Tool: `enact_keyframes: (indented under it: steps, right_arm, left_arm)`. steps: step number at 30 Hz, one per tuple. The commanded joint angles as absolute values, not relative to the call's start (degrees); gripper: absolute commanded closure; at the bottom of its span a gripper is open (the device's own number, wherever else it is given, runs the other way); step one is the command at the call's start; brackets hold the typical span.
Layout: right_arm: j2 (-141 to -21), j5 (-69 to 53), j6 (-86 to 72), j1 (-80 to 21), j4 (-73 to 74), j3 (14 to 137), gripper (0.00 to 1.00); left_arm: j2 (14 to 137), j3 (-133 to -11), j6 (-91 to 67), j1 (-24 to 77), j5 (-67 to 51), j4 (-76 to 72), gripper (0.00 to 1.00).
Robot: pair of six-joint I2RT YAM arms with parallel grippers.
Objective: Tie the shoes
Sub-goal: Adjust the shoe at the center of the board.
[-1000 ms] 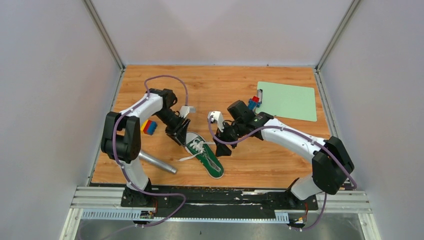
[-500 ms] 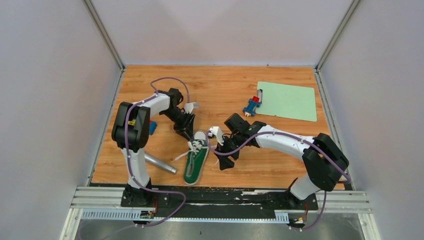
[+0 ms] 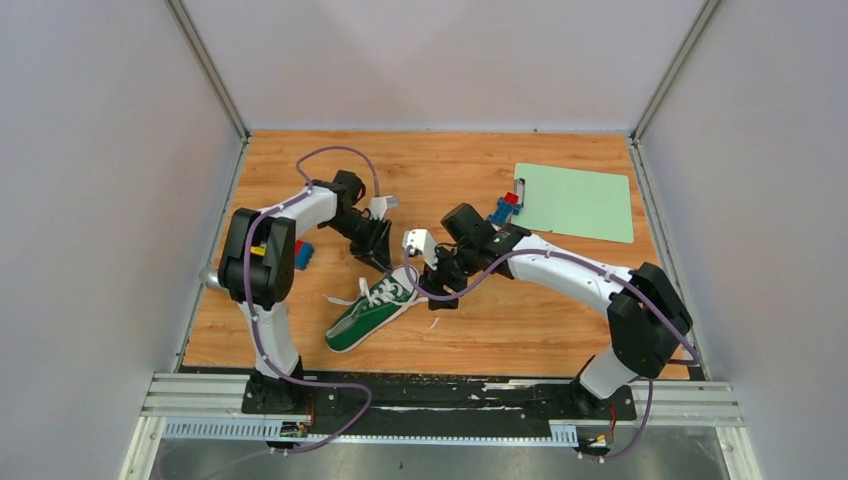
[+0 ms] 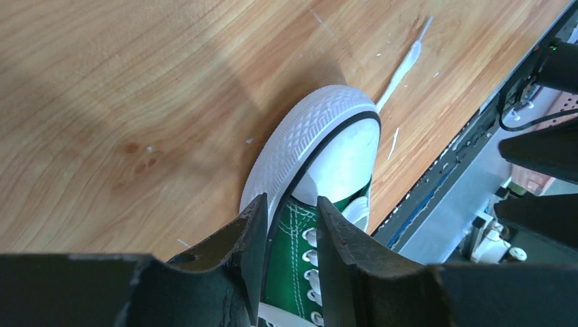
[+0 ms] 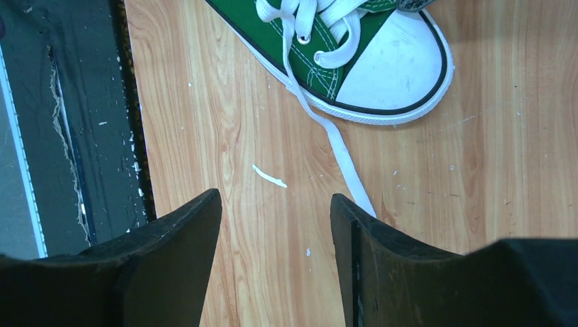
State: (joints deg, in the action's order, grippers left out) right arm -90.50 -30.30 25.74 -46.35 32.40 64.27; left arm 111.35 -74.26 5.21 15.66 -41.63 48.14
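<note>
The sneaker (image 3: 368, 313) is laid diagonally mid-table (image 3: 480, 180), toe far-right, heel near-left. Its side near the toe seems clamped by the left gripper (image 4: 290, 225); the right gripper (image 5: 274, 199) is spread, empty. The heel is cut off in both wrist views.

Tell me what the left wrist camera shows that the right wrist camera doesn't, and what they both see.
Only the left wrist view: the left jaws straddling the side wall of the green sneaker, and the ribbed toe bumper seen from the front.

Only the right wrist view: the right jaws open with nothing but bare wood between them, and the crossed laces seen from above.

Both: the sneaker's white toe cap, and a loose lace end lying on the wooden table.
</note>
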Motion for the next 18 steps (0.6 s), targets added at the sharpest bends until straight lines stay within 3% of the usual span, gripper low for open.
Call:
enact_keyframes:
  steps: [1, 9, 13, 18]
  right_arm:
    - [-91.05, -30.51, 26.53, -46.24, 33.02, 64.21, 0.39]
    - [-101.51, -31.54, 15.35, -46.37, 28.96, 69.00, 0.31]
    - [-107.61, -30.82, 12.98, -46.36, 28.12, 73.70, 0.31]
    - [-112.44, -28.10, 12.58, -46.00, 27.74, 79.37, 0.32]
  left_arm:
    - [104.21, -74.37, 6.36, 15.26, -39.80, 45.31, 0.59]
    - [88.06, -68.87, 4.20, 8.16, -31.14, 53.24, 0.47]
    - [87.05, -64.42, -2.46, 4.39, -36.50, 55.56, 0.39]
    - [90.12, -58.72, -2.95, 4.76, -52.77, 53.95, 0.36]
